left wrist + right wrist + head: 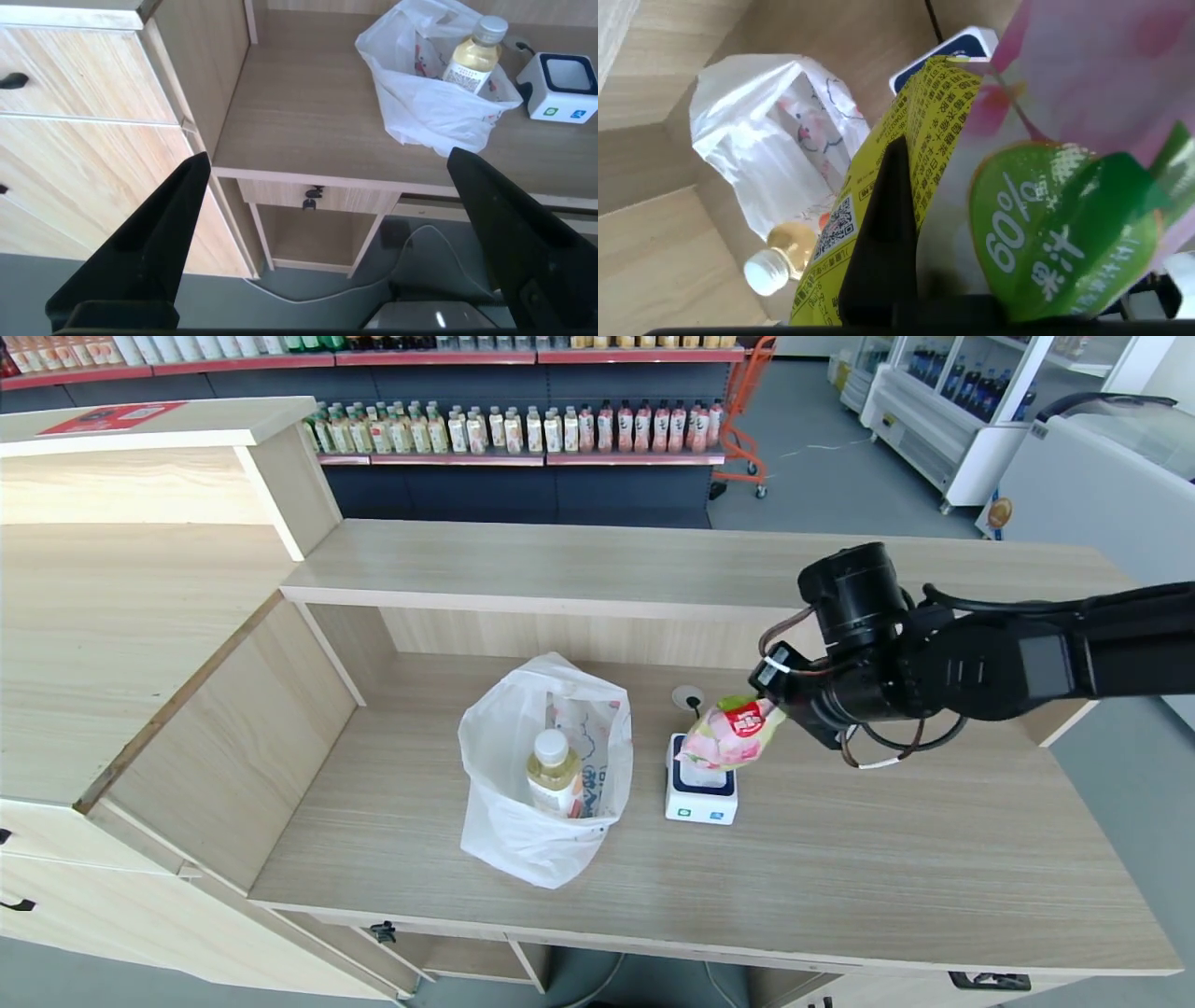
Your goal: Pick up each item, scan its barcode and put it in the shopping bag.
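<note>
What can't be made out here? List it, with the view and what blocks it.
Scanner window, head view: the pink pouch in the right gripper covers most of it.
Bottle base, head view: hidden inside the shopping bag.
Pouch's scanner-facing side, head view: turned away from the camera.
Pouch's far edge, right wrist view: cut off by the frame.

The right claw gripped a pink pouch just above the scanner. Left of the claw, a shopping bag holding a bottle stood on the bench.
</note>
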